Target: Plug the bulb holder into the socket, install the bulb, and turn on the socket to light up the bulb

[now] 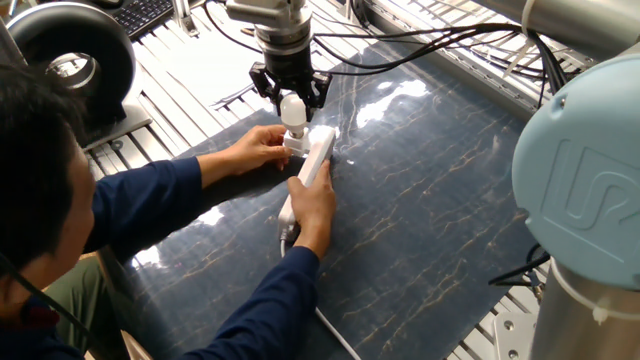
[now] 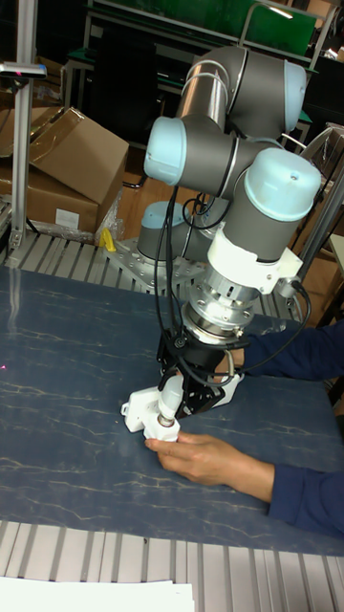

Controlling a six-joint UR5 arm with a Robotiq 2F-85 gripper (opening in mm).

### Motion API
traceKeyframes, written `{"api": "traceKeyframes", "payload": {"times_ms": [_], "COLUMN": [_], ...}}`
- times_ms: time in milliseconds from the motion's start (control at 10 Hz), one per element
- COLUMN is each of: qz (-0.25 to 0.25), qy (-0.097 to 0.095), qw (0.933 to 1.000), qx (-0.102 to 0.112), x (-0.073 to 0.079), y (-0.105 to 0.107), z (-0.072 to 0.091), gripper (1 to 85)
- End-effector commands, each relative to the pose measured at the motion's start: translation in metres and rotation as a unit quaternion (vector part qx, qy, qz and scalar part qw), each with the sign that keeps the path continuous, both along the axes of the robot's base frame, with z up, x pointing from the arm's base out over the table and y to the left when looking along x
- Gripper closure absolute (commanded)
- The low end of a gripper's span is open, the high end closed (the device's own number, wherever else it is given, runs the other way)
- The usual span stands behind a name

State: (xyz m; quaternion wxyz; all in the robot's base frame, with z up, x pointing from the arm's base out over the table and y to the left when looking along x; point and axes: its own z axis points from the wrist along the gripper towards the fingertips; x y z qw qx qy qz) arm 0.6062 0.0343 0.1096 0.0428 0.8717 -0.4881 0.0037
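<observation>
The white socket (image 1: 316, 158) lies on the dark mat, pinned by a person's hand (image 1: 311, 207). At its far end the bulb holder (image 1: 293, 144) is plugged in, steadied by the person's other hand (image 1: 255, 150). The white bulb (image 1: 292, 108) stands upright with its base in the holder. My gripper (image 1: 292, 100) reaches down from above, shut on the bulb. In the tall fixed view, the gripper (image 2: 176, 394) grips the bulb (image 2: 171, 396) over the holder (image 2: 161, 427), with the socket (image 2: 140, 406) beside it and a hand (image 2: 205, 459) just below.
The person sits at the left, both blue-sleeved arms (image 1: 160, 195) stretched across the mat. The socket's white cable (image 1: 335, 335) runs toward the front edge. My arm's large joint housing (image 1: 585, 190) fills the right. Metal rails (image 1: 190, 60) and cables surround the mat.
</observation>
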Motion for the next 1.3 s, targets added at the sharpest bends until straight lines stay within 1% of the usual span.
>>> {"api": "traceKeyframes", "payload": {"times_ms": [0,200,400,600,1200], "qz": [-0.002,-0.004,-0.003,-0.003,-0.007], "qy": [0.003,0.003,0.005,0.007,0.006], "qw": [0.9999,0.9999,1.0,1.0,0.9999], "qx": [0.011,0.012,0.007,0.006,0.006], "x": [-0.0009,-0.001,-0.0013,-0.0015,-0.0001], "y": [0.0017,0.0022,-0.0005,-0.0011,0.0018], "z": [-0.0007,-0.001,-0.0015,-0.0025,-0.0056], "gripper": [84.7,84.7,84.7,84.7,84.7]}}
